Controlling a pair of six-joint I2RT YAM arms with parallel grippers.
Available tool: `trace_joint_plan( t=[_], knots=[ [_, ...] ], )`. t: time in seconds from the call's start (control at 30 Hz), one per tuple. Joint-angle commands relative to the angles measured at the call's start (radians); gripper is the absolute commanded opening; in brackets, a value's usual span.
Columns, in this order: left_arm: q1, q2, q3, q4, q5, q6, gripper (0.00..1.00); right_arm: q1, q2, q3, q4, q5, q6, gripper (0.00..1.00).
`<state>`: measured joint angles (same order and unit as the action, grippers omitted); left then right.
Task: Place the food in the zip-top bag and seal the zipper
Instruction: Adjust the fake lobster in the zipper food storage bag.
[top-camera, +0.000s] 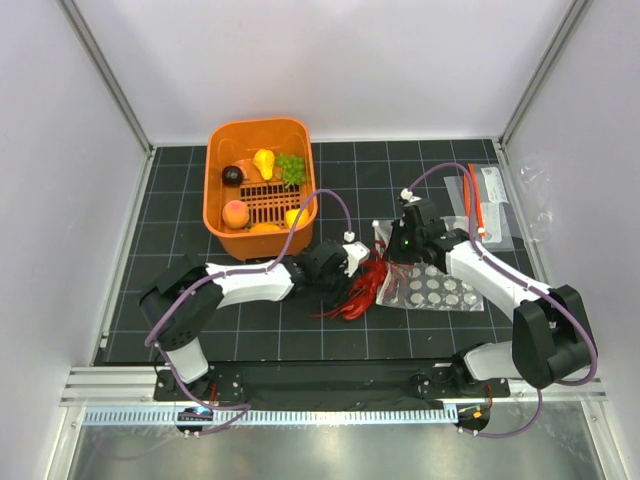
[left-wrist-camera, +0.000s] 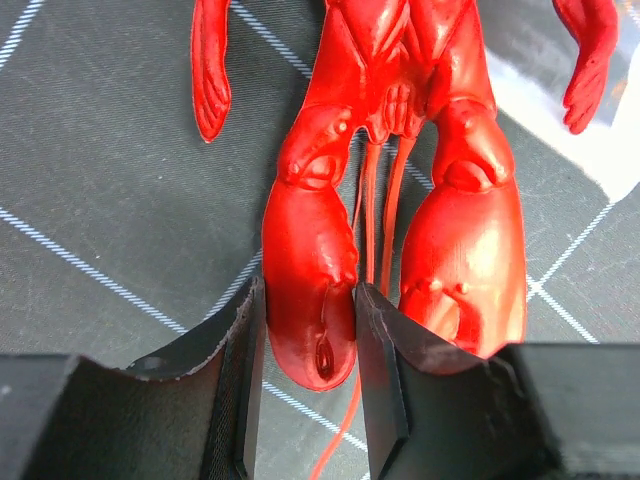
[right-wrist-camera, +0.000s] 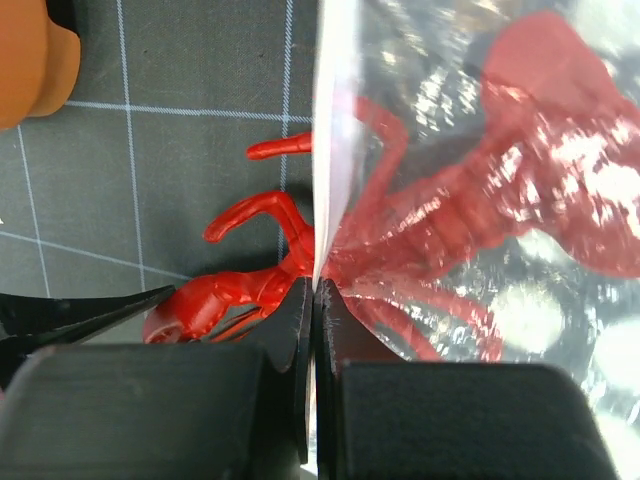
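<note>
Left gripper (left-wrist-camera: 310, 292): jaws narrow, both pads pressed against one pincer of the lobster (left-wrist-camera: 400, 110). The hold sits near the pincer's tip. The second pincer is free, just beside the right pad.

Right gripper (right-wrist-camera: 313, 300): jaws closed flat on the mouth edge of the zip-top bag (right-wrist-camera: 420, 60), holding the film up as a raised sheet. The lobster's body shows red through the film, so its rear part looks to be inside. Pincers and some legs lie outside on the mat (right-wrist-camera: 200, 60).

Top view: both grippers are near each other mid-mat, with the bag spread to the right of the lobster. The peach fruit (top-camera: 236, 213) and grape bunch (top-camera: 292, 168) sit in the orange basket (top-camera: 213, 190), well apart at rear left.

Judgement: the step in hand is feeding the lobster through the mouth.
- Push along the toy's long axis, low over the mat, toward the bag's closed end, so the legs fold in rather than snag the lip.
- Hold the mouth high and steady with the right.
- A tip grip on slick plastic may pivot, so go slowly.
- Release only once both pincers are past the lip.

I cannot make out the zipper. With the mouth open, sealing is not yet done.
</note>
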<state>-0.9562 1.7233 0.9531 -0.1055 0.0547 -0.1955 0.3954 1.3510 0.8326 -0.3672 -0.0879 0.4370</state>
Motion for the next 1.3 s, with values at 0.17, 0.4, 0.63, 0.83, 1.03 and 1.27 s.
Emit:
trace_joint_plan(
  t=[0.17,0.4,0.63,0.83,1.03,1.27],
  knots=[
    [-0.018,0.004,0.110,-0.023,-0.013,0.083,0.10,-0.001,0.023,0.072,-0.015,0.019,-0.089,0.01],
    [-0.018,0.058,0.251,-0.094,-0.087,0.071,0.08,0.002,0.000,0.065,-0.032,0.001,-0.090,0.01],
    [-0.018,0.134,0.383,-0.157,-0.136,0.064,0.07,0.013,-0.024,0.045,-0.038,-0.027,-0.057,0.01],
    [-0.018,0.216,0.501,-0.194,-0.179,0.033,0.07,0.017,-0.038,0.048,-0.015,-0.071,0.034,0.01],
    [-0.018,0.311,0.572,-0.172,-0.239,0.013,0.06,0.026,-0.059,0.079,-0.016,-0.107,0.114,0.01],
    [-0.018,0.315,0.584,-0.166,-0.283,0.051,0.04,0.033,-0.053,0.141,-0.130,0.002,0.065,0.01]
  ],
)
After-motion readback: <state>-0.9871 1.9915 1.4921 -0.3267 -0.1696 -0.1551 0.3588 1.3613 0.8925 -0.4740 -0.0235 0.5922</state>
